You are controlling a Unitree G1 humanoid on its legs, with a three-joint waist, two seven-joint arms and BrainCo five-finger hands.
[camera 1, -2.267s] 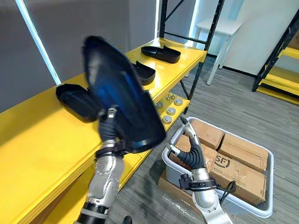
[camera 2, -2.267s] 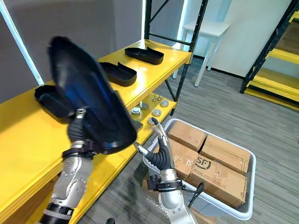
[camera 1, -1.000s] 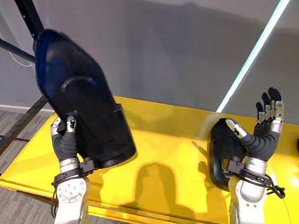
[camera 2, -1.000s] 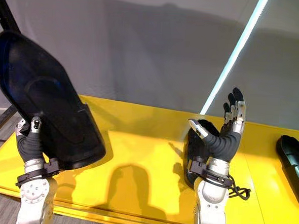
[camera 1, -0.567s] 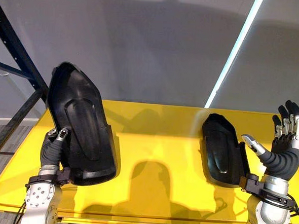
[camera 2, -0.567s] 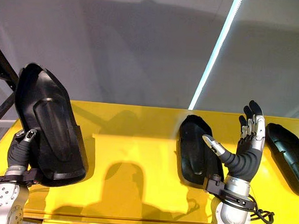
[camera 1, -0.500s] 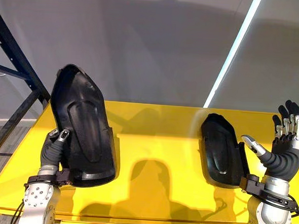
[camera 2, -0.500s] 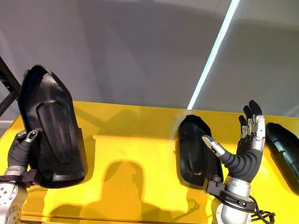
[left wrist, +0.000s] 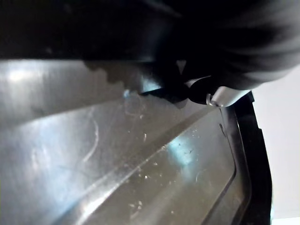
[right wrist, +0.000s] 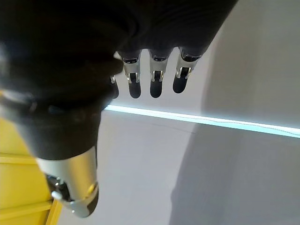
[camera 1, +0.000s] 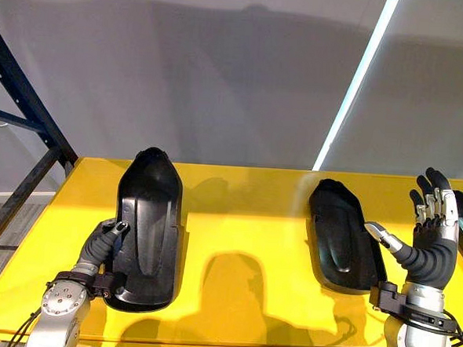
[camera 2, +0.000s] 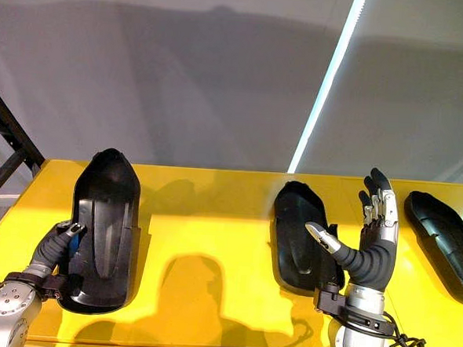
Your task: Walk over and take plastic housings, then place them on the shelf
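A long black plastic housing (camera 1: 148, 230) lies hollow side up on the left part of the yellow shelf (camera 1: 244, 221). My left hand (camera 1: 101, 248) grips its near left edge, thumb over the rim. Close up, the housing's scratched inner surface (left wrist: 140, 159) shows under the thumb (left wrist: 220, 96). My right hand (camera 2: 370, 249) is raised above the shelf's front right, open and holding nothing, its fingers (right wrist: 154, 79) straight. A second black housing (camera 1: 341, 247) rests on the shelf just left of that hand.
A third black housing (camera 2: 441, 241) lies at the shelf's right end. A black frame post (camera 1: 23, 102) slants up at the left end. A grey wall with a slanting light strip (camera 1: 355, 79) stands behind the shelf. Bare yellow surface separates the two near housings.
My left hand has tipped the housing from nearly upright down flat onto the shelf. The right hand has risen, fingers still straight.
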